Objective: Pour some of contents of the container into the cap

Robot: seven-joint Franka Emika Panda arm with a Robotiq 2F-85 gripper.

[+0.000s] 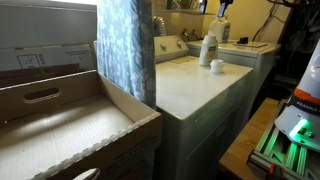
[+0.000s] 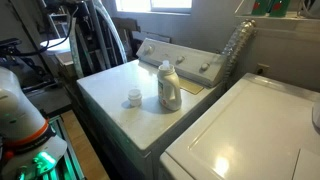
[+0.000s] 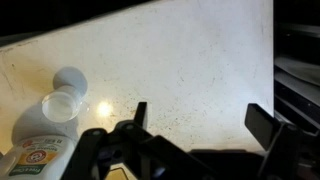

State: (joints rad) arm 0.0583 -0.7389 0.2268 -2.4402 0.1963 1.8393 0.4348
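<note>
The container, a small white bottle with a coloured label (image 2: 169,86), stands upright on the white washer top (image 2: 115,85). It also shows in an exterior view (image 1: 208,48). The small white cap (image 2: 134,98) sits on the washer top close beside it, also seen in an exterior view (image 1: 216,66). In the wrist view the bottle (image 3: 38,142) is at the lower left with its mouth open, and the cap (image 3: 70,78) lies just beyond it. My gripper (image 3: 200,120) is open and empty above the bare washer top, to the right of the bottle and apart from it.
A second white appliance (image 2: 250,130) stands next to the washer. The washer's control panel (image 2: 190,62) rises behind the bottle. A blue patterned curtain (image 1: 125,50) and an open cardboard box (image 1: 60,120) are beside the washer. Another pale bottle-like thing (image 1: 222,25) is at the back.
</note>
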